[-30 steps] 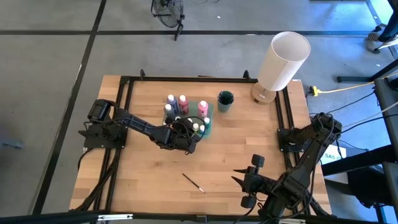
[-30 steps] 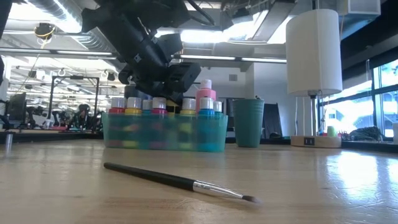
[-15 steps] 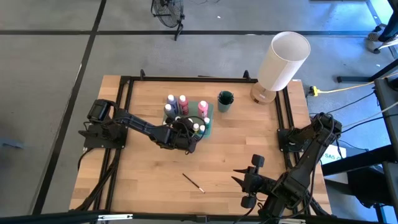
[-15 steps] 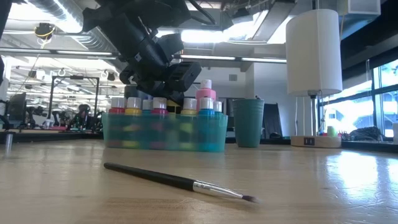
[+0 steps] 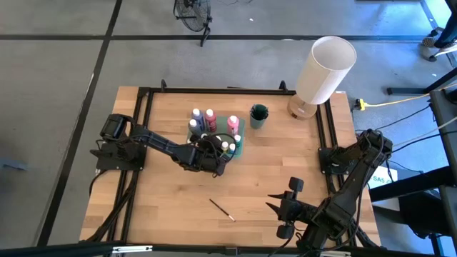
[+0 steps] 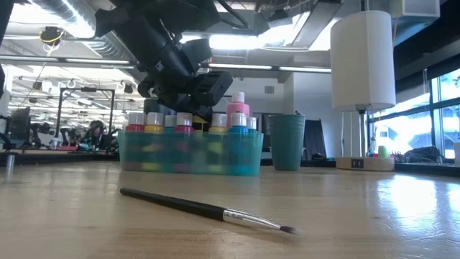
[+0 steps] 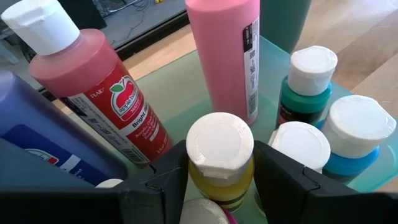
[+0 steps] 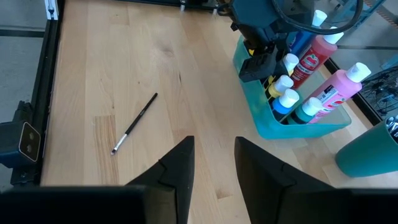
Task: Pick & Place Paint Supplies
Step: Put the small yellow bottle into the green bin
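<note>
Table (image 5: 164,200) has bare wood across its near half; we see only a brush (image 5: 222,210) lying there, well apart from the rest. Tray (image 5: 239,139) sits mid-table toward the far side, packed with bottles, little free room inside. Cup (image 5: 258,116) stands just right of the tray, lamp (image 5: 323,71) at the far right corner. Left arm reaches in from the left edge, its gripper (image 7: 221,168) down over the tray's near end, fingers (image 7: 283,177) either side of a yellow bottle (image 7: 221,158), gap narrow; we can't tell if they press it. Red bottle (image 7: 102,93) and pink bottle (image 7: 227,50) stand just beyond. Right gripper (image 8: 211,162) waits at the near right, over bare wood, fingers parted, holding nothing.
</note>
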